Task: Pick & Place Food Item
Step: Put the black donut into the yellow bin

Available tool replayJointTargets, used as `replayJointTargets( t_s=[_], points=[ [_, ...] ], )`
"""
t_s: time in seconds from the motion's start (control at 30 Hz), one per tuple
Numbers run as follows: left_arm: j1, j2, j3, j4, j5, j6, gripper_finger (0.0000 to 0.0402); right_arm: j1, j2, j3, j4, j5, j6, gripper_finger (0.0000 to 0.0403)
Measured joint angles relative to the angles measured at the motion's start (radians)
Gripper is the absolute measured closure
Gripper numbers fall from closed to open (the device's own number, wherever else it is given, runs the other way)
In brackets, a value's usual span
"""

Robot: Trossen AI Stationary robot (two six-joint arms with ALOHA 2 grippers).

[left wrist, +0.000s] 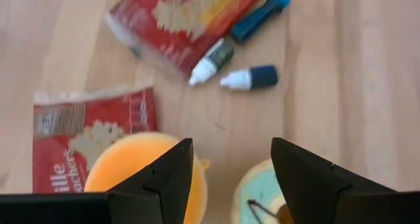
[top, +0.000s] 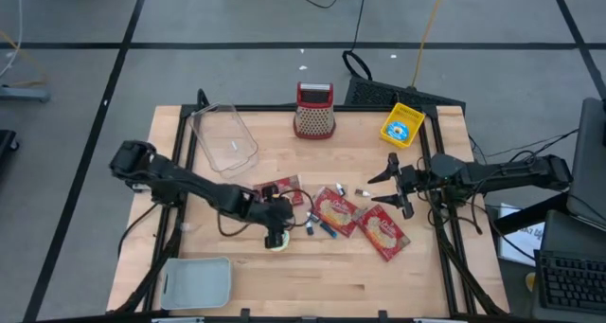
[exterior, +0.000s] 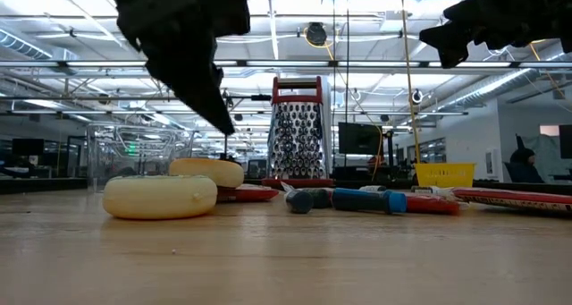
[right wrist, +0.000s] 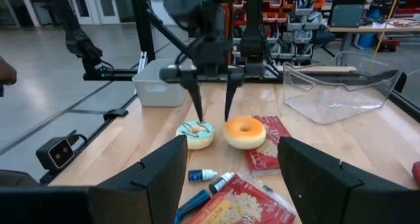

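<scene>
Two donuts lie side by side: a pale frosted one flat on the wooden table and an orange one [right wrist: 245,132] partly on a red snack packet. In the high view only the pale donut [top: 276,240] shows clearly. My left gripper [right wrist: 213,115] hangs open just above them, slanting down, its fingers over the gap between the two and touching neither; its own view shows the orange donut [left wrist: 141,168] and the frosted donut [left wrist: 259,198] past its fingertips [left wrist: 231,144]. My right gripper [top: 386,183] waits open and level above the table's right side, holding nothing.
Red snack packets [top: 336,209] [top: 383,233] [top: 279,188] and small bottles [top: 317,226] lie mid-table. At the back stand a clear tub [top: 224,138], a grater [top: 314,110] and a yellow container [top: 402,124]. A white bin [top: 197,280] sits near left.
</scene>
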Motion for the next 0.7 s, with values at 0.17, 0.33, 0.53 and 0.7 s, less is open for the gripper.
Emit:
replayJointTargets(
  t_s=[0.17, 0.33, 0.53, 0.7],
  points=[
    [0.006, 0.048, 0.006, -0.087, -0.010, -0.061, 0.0192, 0.000, 0.006, 0.000, 0.000, -0.002, 0.000, 0.0174],
    [0.006, 0.062, 0.006, -0.157, -0.075, -0.105, 0.0192, 0.000, 0.006, 0.000, 0.000, -0.002, 0.000, 0.0174],
    [0.006, 0.069, 0.015, -0.158, -0.132, -0.102, 0.0192, 0.000, 0.006, 0.000, -0.001, -0.003, 0.002, 0.0174],
    [0.006, 0.069, 0.090, -0.257, -0.157, -0.097, 0.0192, 0.000, 0.006, 0.000, 0.000, -0.003, 0.000, 0.0174]
  ],
)
